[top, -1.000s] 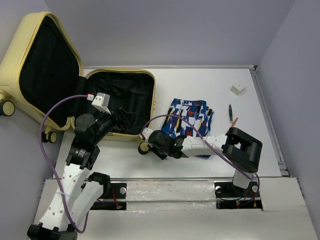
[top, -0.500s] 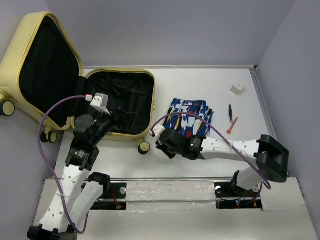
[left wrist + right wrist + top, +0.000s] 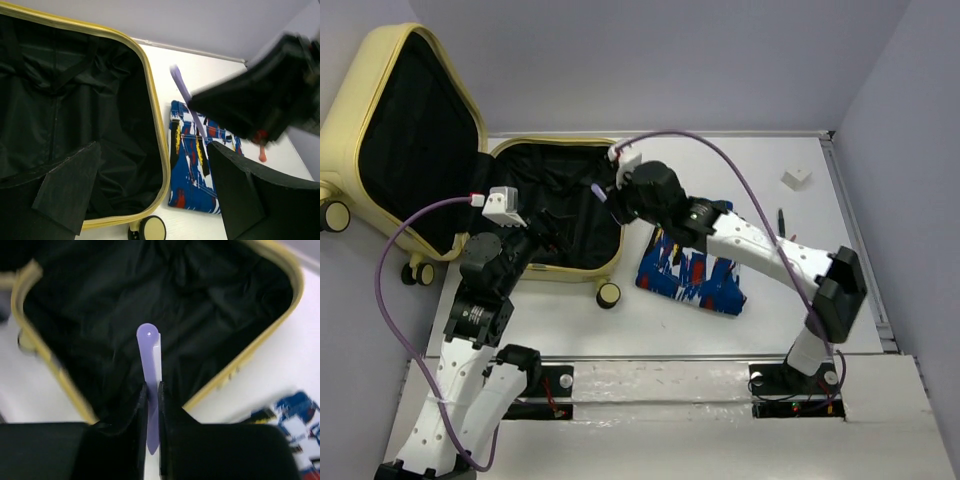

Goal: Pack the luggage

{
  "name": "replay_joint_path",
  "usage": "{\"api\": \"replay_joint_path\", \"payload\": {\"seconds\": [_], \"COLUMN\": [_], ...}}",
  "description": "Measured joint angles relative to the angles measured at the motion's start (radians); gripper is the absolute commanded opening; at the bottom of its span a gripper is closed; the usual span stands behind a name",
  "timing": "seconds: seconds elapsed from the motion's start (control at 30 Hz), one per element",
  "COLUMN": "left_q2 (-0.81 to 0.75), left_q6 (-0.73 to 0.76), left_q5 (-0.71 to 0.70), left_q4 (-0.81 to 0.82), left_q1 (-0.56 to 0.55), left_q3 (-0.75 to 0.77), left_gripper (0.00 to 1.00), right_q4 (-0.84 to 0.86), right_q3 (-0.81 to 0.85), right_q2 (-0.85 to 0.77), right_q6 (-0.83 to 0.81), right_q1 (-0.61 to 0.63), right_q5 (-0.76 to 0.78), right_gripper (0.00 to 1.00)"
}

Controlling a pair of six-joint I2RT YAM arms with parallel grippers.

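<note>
right gripper (image 3: 151, 390) clenched on lilac stick (image 3: 148, 355) over open luggage (image 3: 210, 295), left gripper (image 3: 152, 175) released

I see my right gripper (image 3: 152, 388) pinching a lilac stick (image 3: 149, 347), its tip poking ahead over the black-lined luggage (image 3: 215, 295).

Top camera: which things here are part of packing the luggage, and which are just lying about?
In the job:
- luggage, lying open
- thin purple stick, pinched in the right end effector above the black lining
- folded patterned bundle beside the luggage, probably to be packed too

Lying about, untouched at far right:
- small white block
- dark pen
</note>
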Motion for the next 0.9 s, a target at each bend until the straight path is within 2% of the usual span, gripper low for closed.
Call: {"api": "replay_joint_path", "payload": {"seconds": [0.03, 0.1, 0.2, 0.27, 0.33, 0.43, 0.47, 0.57, 0.6, 0.7, 0.9], "left_q2": [-0.007, -0.015, -0.028, -0.037, -0.043, -0.050, -0.050, -0.049, -0.049, -0.046, -0.039], "left_q6": [0.000, -0.001, -0.001, -0.001, -0.001, 0.000, 0.000, 0.000, 0.000, 0.000, 0.000], "left_q5": [-0.017, -0.037, -0.055, -0.057, -0.057, -0.056, -0.056, -0.054, -0.053, -0.050, -0.048], "left_q4": [-0.002, -0.006, -0.016, -0.018, -0.018, -0.020, -0.020, -0.021, -0.021, -0.021, -0.021], "left_q1": [0.000, -0.005, -0.023, -0.039, -0.049, -0.061, -0.067, -0.079, -0.084, -0.094, -0.101], "left_q3": [0.003, 0.007, 0.011, 0.011, 0.011, 0.011, 0.011, 0.011, 0.011, 0.011, 0.011], "left_gripper": [0.99, 0.99, 0.99, 0.99, 0.99, 0.99, 0.99, 0.99, 0.99, 0.99, 0.99], "right_q4": [0.016, 0.060, 0.072, 0.074, 0.080, 0.061, 0.057, 0.045, 0.042, 0.022, -0.010], "right_q3": [0.063, 0.204, 0.218, 0.142, 0.016, -0.189, -0.269, -0.397, -0.412, -0.424, -0.348], "right_q2": [0.050, 0.166, 0.219, 0.188, 0.121, -0.013, -0.064, -0.144, -0.148, -0.093, 0.157], "right_q6": [0.012, 0.030, 0.060, 0.089, 0.114, 0.145, 0.161, 0.196, 0.200, 0.202, 0.182], "right_q1": [-0.016, -0.046, -0.081, -0.122, -0.213, -0.419, -0.535, -0.786, -0.832, -0.927, -0.989], "right_q5": [-0.005, -0.003, -0.007, -0.016, -0.012, 0.080, 0.124, 0.193, 0.199, 0.208, 0.144], "right_gripper": [0.70, 0.76, 0.74, 0.68, 0.61, 0.58, 0.58, 0.62, 0.64, 0.66, 0.62]}}
